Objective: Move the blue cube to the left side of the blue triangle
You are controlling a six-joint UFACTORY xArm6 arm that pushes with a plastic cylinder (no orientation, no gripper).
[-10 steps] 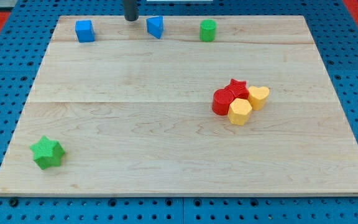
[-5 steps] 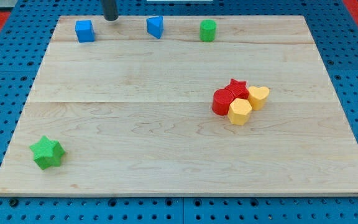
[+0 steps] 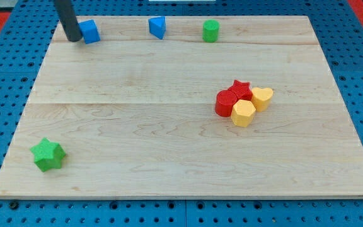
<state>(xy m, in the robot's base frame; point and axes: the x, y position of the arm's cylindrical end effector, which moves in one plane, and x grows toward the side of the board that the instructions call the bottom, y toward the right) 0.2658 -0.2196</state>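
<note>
The blue cube (image 3: pixel 90 31) sits near the board's top left. The blue triangle (image 3: pixel 157 27) stands to its right along the top edge, well apart from it. My tip (image 3: pixel 74 38) is down on the board just at the cube's left side, touching or nearly touching it. The dark rod rises from there to the view's top left.
A green cylinder (image 3: pixel 211 30) stands right of the triangle. A red star (image 3: pixel 240 88), a red cylinder (image 3: pixel 225 103), a yellow hexagon (image 3: pixel 243 113) and a yellow heart (image 3: pixel 262 98) cluster at the right middle. A green star (image 3: pixel 47 154) lies at the bottom left.
My tip moved left along the top edge, from between cube and triangle, past the cube, to the cube's left side. The cube shifted slightly right.
</note>
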